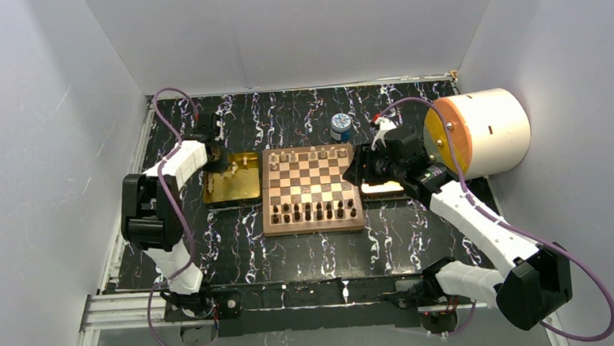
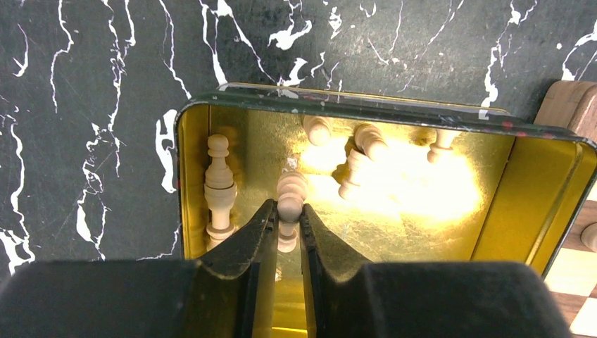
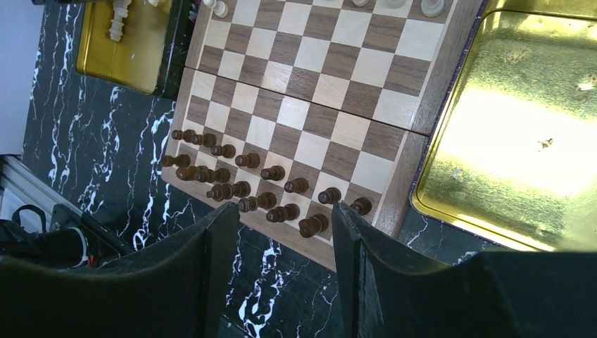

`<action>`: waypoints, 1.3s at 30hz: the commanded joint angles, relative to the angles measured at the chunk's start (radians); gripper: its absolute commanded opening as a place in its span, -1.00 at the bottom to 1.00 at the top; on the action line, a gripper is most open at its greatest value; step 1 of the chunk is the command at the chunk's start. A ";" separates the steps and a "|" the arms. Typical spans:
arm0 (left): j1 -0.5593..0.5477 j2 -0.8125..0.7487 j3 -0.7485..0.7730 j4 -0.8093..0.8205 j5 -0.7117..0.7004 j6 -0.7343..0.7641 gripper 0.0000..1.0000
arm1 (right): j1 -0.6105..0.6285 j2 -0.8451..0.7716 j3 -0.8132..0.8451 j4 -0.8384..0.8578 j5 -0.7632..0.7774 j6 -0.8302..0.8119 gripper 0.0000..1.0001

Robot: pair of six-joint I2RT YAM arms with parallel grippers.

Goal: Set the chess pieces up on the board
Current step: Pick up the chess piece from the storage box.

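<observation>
Your left arm (image 1: 178, 165) has its jaws clamped on a cream chess piece (image 2: 291, 189) in the gold tray (image 2: 493, 190) left of the board (image 1: 311, 185) — right arm (image 1: 468, 212) beside the board's right edge, jaws apart.

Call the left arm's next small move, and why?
Probably a straight lift: the left gripper looks shut on a cream piece inside the gold tray, whose walls and neighbouring pieces rule out sliding sideways.
</observation>
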 commanded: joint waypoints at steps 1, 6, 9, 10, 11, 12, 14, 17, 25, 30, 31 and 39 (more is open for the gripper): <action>0.007 -0.051 -0.020 -0.027 0.020 -0.009 -0.71 | -0.004 0.000 0.006 0.061 -0.022 0.006 0.21; 0.007 -0.046 -0.035 -0.023 0.042 -0.023 -0.70 | -0.003 -0.001 0.012 0.057 -0.019 0.007 0.21; 0.007 -0.039 -0.034 -0.024 0.042 -0.022 -0.68 | -0.003 -0.007 0.005 0.061 -0.020 0.011 0.21; 0.007 -0.037 -0.035 -0.023 0.039 -0.023 -0.67 | -0.004 -0.008 0.004 0.063 -0.020 0.011 0.21; 0.007 -0.034 -0.035 -0.020 0.038 -0.024 -0.64 | -0.004 -0.007 0.003 0.063 -0.020 0.012 0.21; 0.007 -0.031 -0.035 -0.018 0.040 -0.024 -0.61 | -0.004 -0.007 0.004 0.061 -0.020 0.012 0.21; 0.007 -0.019 -0.031 -0.018 0.040 -0.019 -0.59 | -0.004 -0.008 0.004 0.059 -0.022 0.013 0.21; 0.007 -0.007 -0.021 -0.018 0.028 -0.012 -0.59 | -0.003 -0.015 0.001 0.059 -0.024 0.013 0.21; 0.007 0.017 0.025 -0.018 0.011 0.002 -0.57 | -0.004 -0.018 0.000 0.057 -0.020 0.013 0.21; 0.007 0.044 0.057 -0.007 0.010 0.017 -0.57 | -0.004 -0.014 0.000 0.059 -0.018 0.012 0.21; 0.007 0.050 0.062 -0.006 0.011 0.018 -0.57 | -0.004 -0.014 -0.001 0.060 -0.019 0.012 0.21; 0.007 0.069 0.068 -0.006 0.013 0.019 -0.64 | -0.003 -0.010 0.001 0.059 -0.014 0.011 0.21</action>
